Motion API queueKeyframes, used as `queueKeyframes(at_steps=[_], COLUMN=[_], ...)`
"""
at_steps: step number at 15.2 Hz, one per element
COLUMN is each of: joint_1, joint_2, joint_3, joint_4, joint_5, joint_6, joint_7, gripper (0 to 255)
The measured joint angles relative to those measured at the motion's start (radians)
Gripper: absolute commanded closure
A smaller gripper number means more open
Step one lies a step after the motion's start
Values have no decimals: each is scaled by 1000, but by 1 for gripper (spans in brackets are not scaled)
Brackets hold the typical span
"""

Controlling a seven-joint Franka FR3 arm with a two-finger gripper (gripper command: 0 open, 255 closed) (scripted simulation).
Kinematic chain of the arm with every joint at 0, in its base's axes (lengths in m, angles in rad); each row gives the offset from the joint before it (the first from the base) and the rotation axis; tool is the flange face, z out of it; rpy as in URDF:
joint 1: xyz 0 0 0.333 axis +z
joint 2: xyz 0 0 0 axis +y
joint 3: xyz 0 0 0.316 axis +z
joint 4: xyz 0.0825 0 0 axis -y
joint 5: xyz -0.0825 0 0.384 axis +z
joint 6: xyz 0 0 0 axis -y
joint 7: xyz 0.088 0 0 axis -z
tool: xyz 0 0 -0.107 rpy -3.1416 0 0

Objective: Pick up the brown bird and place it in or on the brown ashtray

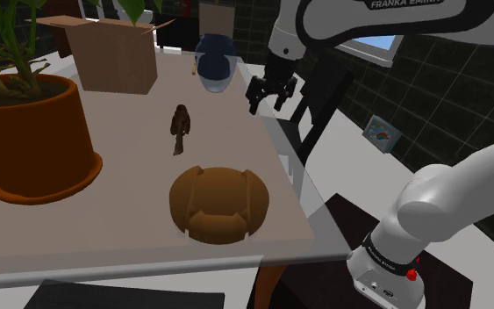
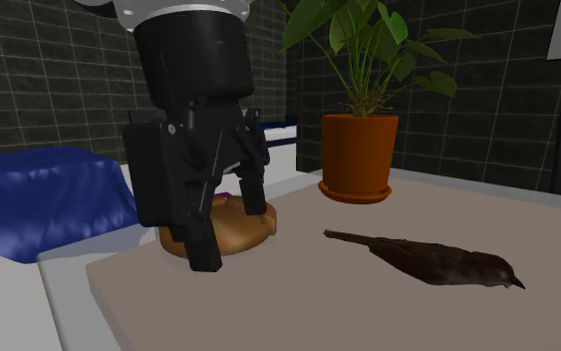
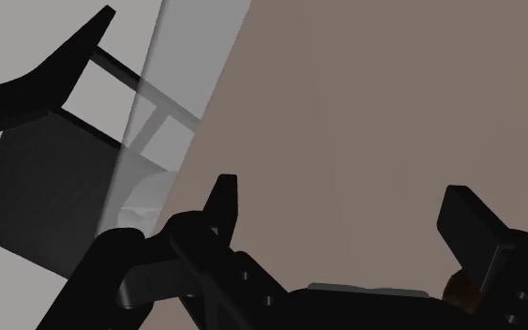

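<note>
The brown bird (image 1: pixel 181 127) lies on the tan tabletop (image 1: pixel 131 176), dark and slim, with its tail towards the brown ashtray (image 1: pixel 218 204). The ashtray is a round, notched dish nearer the front edge. My black gripper (image 1: pixel 269 95) hangs open and holds nothing, above the table's edge on the shoulder view's right of the bird. In the second exterior view the gripper (image 2: pixel 230 234) stands in front of the ashtray (image 2: pixel 253 231), with the bird (image 2: pixel 437 261) to its right. The wrist view has both fingers apart around the gripper's middle (image 3: pixel 346 214), over bare tabletop.
A large orange plant pot (image 1: pixel 34 132) fills the table's left side. A cardboard box (image 1: pixel 113 53) and a dark blue vessel (image 1: pixel 212 63) stand at the back. A dark chair (image 1: pixel 319 114) sits just beyond the table's right edge.
</note>
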Motion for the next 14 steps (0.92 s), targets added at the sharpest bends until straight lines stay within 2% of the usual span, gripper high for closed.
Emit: queueKeyframes(at_steps=[7, 14], joint_1=[-9, 22], joint_2=[242, 538], joint_3=[126, 210], joint_4=[160, 411], joint_5=[-74, -236], joint_6=[78, 85], joint_7=[213, 450], gripper=[0, 0])
